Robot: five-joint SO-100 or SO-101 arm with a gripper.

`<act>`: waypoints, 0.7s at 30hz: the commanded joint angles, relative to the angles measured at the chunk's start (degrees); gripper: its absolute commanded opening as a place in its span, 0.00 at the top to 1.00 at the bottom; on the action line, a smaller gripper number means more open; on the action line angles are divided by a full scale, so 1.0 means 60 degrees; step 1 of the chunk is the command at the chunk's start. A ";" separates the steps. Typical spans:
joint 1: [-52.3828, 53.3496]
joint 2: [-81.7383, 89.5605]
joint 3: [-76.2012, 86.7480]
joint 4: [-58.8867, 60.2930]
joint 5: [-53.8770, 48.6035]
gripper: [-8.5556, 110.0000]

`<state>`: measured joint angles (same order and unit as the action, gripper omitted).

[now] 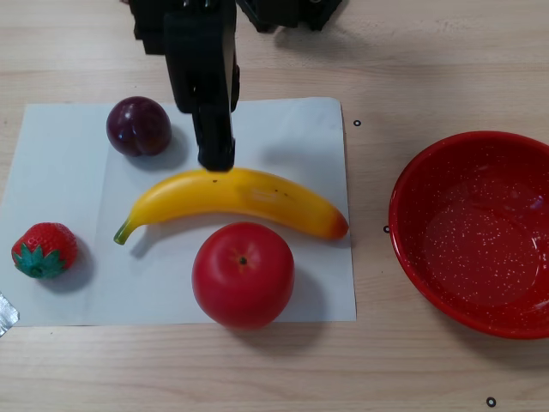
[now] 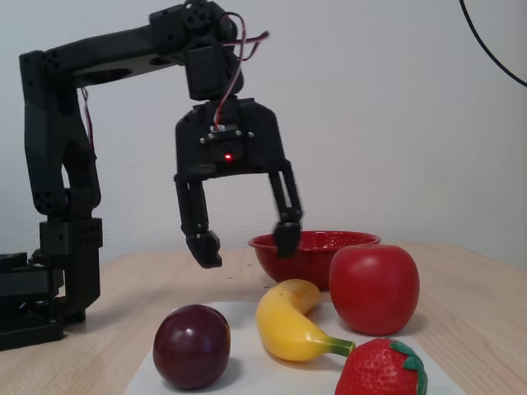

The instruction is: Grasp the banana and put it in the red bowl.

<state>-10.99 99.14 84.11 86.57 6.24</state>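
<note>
The banana [image 1: 240, 196] lies on a white sheet of paper [image 1: 69, 172], with its green stem to the left and its orange-brown end to the right in the other view. It also shows in the fixed view [image 2: 288, 325]. My black gripper [image 2: 247, 244] hangs open and empty above the banana, its jaws spread wide and clear of it. In the other view the gripper [image 1: 213, 137] reaches in from the top edge and one fingertip overlaps the banana's upper edge. The red bowl [image 1: 429, 197] stands empty on the wooden table to the right of the paper, and behind the fruit in the fixed view [image 2: 305, 255].
A red apple [image 1: 243, 275] sits right below the banana, almost touching it. A dark plum [image 1: 138, 125] lies beside the gripper, and a strawberry [image 1: 43, 249] at the paper's left edge. The arm's base [image 2: 49, 271] stands at the left of the fixed view.
</note>
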 commanded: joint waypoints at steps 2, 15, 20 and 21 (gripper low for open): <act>0.0161 0.0059 -0.1069 -0.0498 -0.0103 0.59; 0.0469 -0.0879 -0.1172 -0.1816 0.0103 0.47; 0.0527 -0.1318 -0.1187 -0.2271 0.0176 0.46; 0.0542 -0.1406 -0.1230 -0.2300 0.0205 0.46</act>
<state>-8.61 88.15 83.58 74.62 6.33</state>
